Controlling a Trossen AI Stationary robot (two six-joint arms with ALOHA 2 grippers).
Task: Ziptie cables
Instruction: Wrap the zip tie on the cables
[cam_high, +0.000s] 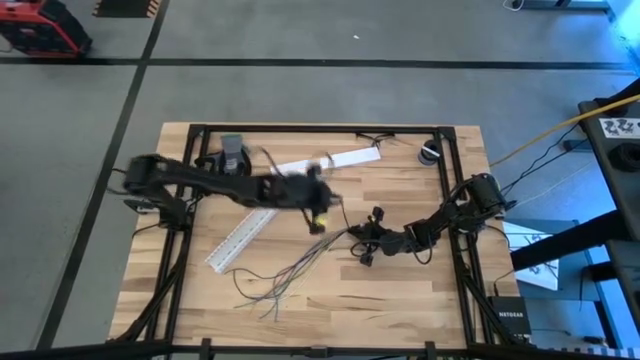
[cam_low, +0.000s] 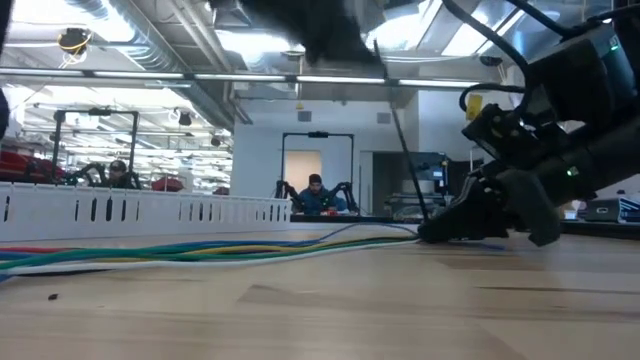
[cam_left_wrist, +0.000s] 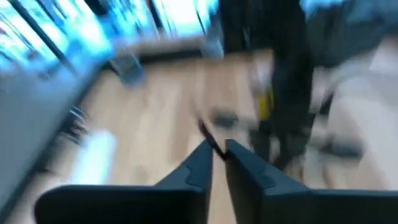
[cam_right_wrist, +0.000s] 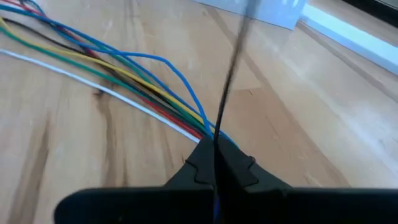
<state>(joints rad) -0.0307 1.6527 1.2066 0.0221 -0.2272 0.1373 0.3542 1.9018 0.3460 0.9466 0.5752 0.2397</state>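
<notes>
Nearest to you, the right gripper (cam_right_wrist: 216, 163) is pressed together on the cables (cam_right_wrist: 124, 74) at their gathered end, low on the table (cam_high: 400, 290), probably to keep them bunched. A thin dark strip, likely the ziptie (cam_right_wrist: 233, 68), rises from there. The left gripper (cam_left_wrist: 217, 152) is above, fingers nearly together, pinching its upper end.

Left arm stretches in from its side toward mid-worktop, wrist lifted, its left gripper (cam_high: 318, 205) with fingers (cam_left_wrist: 198, 163) pressed nearly together. Right arm folds at the elbow and reaches low toward centre, the right gripper (cam_high: 368, 240) down at the surface, fingers (cam_right_wrist: 202, 163) clamped tight together.
</notes>
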